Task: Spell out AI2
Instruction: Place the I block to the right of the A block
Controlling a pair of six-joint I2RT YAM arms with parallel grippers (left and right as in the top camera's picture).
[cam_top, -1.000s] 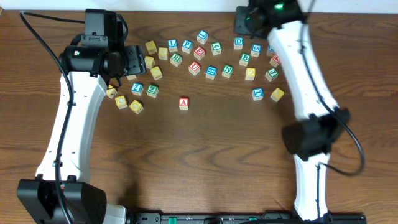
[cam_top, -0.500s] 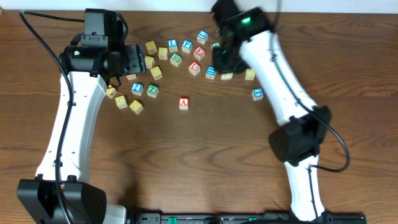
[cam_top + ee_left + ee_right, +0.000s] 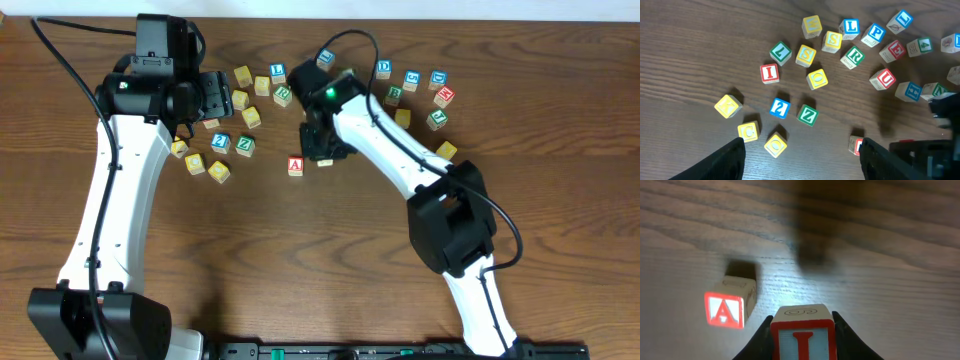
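The red A block (image 3: 295,166) lies alone on the wooden table, also seen in the right wrist view (image 3: 725,309) and the left wrist view (image 3: 856,145). My right gripper (image 3: 322,150) is shut on a red-framed I block (image 3: 802,336) and holds it just right of the A block. A blue 2 block (image 3: 221,142) sits at the left next to a green Z block (image 3: 245,146); the 2 block also shows in the left wrist view (image 3: 780,107). My left gripper (image 3: 802,160) is open and empty, hovering above the left cluster (image 3: 213,98).
Several loose letter blocks lie in a band along the back, such as the blue D block (image 3: 384,68). Another red I block (image 3: 769,73) is in the left cluster. A yellow block (image 3: 446,151) lies at the right. Yellow blocks (image 3: 218,171) sit front left.
My right arm has swung from the back right across the block row, left and forward, to just beside the A block. The left arm has not moved.
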